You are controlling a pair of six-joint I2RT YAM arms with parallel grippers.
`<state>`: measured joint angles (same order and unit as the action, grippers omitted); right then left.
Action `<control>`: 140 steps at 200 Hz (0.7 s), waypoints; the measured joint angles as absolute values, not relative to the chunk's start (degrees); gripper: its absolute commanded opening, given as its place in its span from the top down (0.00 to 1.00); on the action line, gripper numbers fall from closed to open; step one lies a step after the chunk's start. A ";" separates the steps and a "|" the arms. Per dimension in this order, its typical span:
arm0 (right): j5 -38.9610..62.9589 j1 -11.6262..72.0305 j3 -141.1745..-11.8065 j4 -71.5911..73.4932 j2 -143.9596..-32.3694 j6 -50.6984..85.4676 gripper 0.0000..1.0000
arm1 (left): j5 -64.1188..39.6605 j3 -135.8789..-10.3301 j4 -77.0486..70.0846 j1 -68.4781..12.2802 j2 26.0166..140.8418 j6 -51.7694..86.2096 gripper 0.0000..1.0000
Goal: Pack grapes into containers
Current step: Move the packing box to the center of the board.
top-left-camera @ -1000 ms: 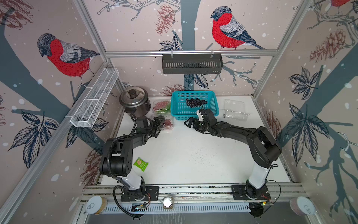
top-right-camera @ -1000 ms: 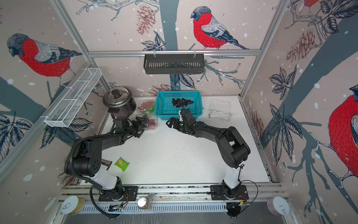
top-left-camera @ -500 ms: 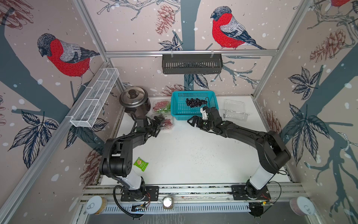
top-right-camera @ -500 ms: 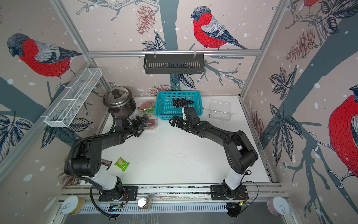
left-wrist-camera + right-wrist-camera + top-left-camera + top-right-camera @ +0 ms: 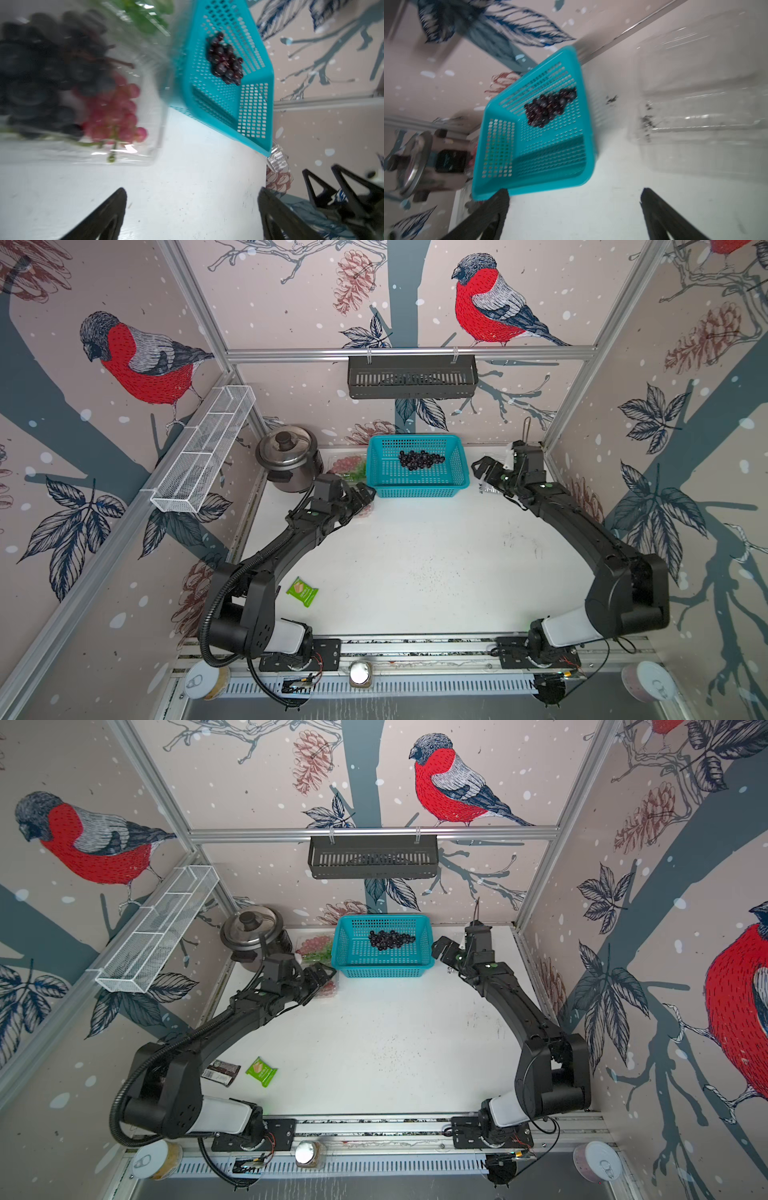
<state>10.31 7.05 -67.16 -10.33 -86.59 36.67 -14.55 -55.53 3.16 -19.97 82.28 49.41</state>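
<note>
A bunch of dark grapes (image 5: 420, 459) lies in the teal basket (image 5: 417, 485). Left of the basket, one clear container (image 5: 128, 153) holds dark and red grapes (image 5: 116, 112). A second container (image 5: 347, 466) behind it holds red and green grapes. My left gripper (image 5: 360, 498) hovers open just in front of the nearer one, nothing between its fingers (image 5: 112, 214). My right gripper (image 5: 484, 472) is open and empty to the right of the basket. It is over an empty clear container (image 5: 706, 116), which my right arm mostly hides in both top views.
A steel rice cooker (image 5: 289, 456) stands at the back left. A green packet (image 5: 302, 591) and a dark packet (image 5: 220, 1072) lie near my left arm's base. A white wire shelf (image 5: 203, 448) and a black rack (image 5: 411, 377) hang on the walls.
My right arm has swung from in front of the basket to its right side, over the empty container. My left arm has risen and moved a little sideways. Both grippers stayed open.
</note>
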 measured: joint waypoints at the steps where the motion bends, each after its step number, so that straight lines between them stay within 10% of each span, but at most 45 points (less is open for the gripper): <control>1: 10.31 6.74 -67.37 -10.35 -86.85 36.53 0.00 | -14.41 -55.86 3.33 -20.27 82.37 49.25 0.03; 91: 11.90 0.58 -90.35 -17.54 -111.13 32.16 0.00 | 5.10 -89.54 14.26 -44.31 101.03 31.03 0.03; 140: 13.54 2.98 -77.71 -15.94 -105.43 32.21 0.00 | 7.49 -94.13 16.01 -45.56 105.82 27.00 0.03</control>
<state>13.54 2.98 -77.71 -15.94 -105.43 32.21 7.49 -94.13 16.01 -45.56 105.82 27.00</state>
